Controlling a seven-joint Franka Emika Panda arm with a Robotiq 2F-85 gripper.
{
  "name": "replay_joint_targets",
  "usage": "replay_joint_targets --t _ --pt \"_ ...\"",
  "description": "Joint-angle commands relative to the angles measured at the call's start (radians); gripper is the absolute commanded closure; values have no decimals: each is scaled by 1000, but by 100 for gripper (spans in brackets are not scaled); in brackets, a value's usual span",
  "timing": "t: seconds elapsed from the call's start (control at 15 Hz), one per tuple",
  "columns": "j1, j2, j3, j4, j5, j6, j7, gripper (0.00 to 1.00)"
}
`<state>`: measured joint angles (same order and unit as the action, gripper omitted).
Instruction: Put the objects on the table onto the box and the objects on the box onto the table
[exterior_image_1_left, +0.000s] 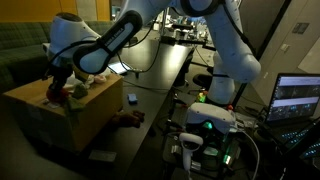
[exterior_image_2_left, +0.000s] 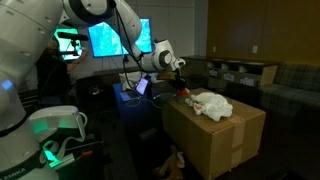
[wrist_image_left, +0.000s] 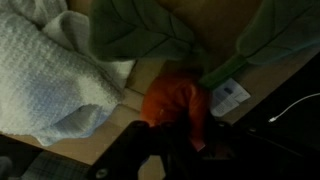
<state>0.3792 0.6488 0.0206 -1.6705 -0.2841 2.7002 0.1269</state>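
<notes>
Wrist view: the gripper (wrist_image_left: 165, 150) is seen drawn in narrow, dark fingers clamped on the lower end of an orange plush toy with broad green fabric leaves (wrist_image_left: 178, 98). A small white paper tag (wrist_image_left: 230, 95) is seen just beside the toy. A crumpled white terry cloth (wrist_image_left: 50, 70) is spread next to it, touching the leaves. All of this is carried on the flat top of the large tan cardboard box (wrist_image_left: 288, 78). In an exterior view the box (exterior_image_1_left: 85, 115) is found standing on the long black smooth-topped surface (exterior_image_1_left: 160, 75), and the white arm is seen bent over the box top.
</notes>
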Motion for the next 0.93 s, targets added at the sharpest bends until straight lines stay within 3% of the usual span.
replay_joint_targets --t 0.0,0.33,0.87 --pt "0 -84 6 -50 -10 -30 -27 97" --pt "-23 -235 57 -165 7 -99 -80 97" --pt "-45 -464 102 -477 -1 -59 -58 97"
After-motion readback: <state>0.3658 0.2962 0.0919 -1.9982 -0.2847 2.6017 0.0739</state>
